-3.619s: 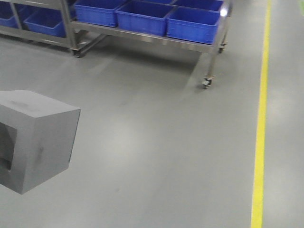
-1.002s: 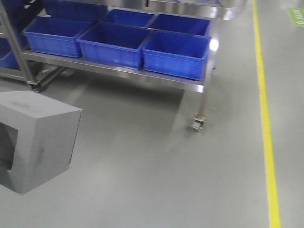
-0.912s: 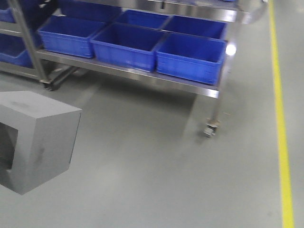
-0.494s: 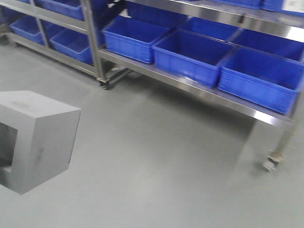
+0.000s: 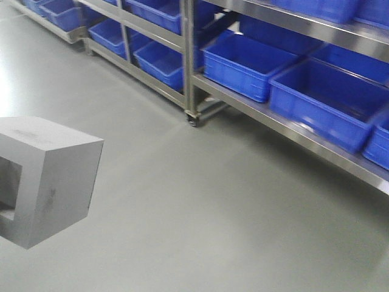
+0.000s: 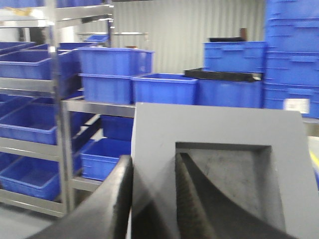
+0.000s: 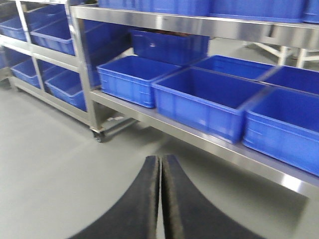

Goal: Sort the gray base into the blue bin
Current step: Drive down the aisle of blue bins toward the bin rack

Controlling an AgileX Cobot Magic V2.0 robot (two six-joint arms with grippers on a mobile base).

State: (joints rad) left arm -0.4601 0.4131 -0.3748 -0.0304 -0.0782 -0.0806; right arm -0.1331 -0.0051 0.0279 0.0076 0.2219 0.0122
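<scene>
The gray base (image 5: pixel 51 179) hangs in the air at the left of the front view, its square recess facing left. In the left wrist view my left gripper (image 6: pixel 152 164) is shut on the gray base (image 6: pixel 219 129): one finger lies outside its left wall, the other inside the recess. My right gripper (image 7: pixel 160 164) is shut and empty above the floor. Blue bins stand on a steel rack, among them one blue bin (image 5: pixel 252 64) on the low shelf, also in the right wrist view (image 7: pixel 209 102).
Steel racks on castors (image 5: pixel 193 120) line the far side, with several blue bins on two levels. Stacked blue crates (image 6: pixel 291 55) fill the left wrist view's background. Gray floor (image 5: pixel 200 213) lies between me and the racks.
The view has swung along the racks: the shelves and bins have shifted right and come nearer, and the yellow floor line has left the view. The gray base stays at the same place in the frame.
</scene>
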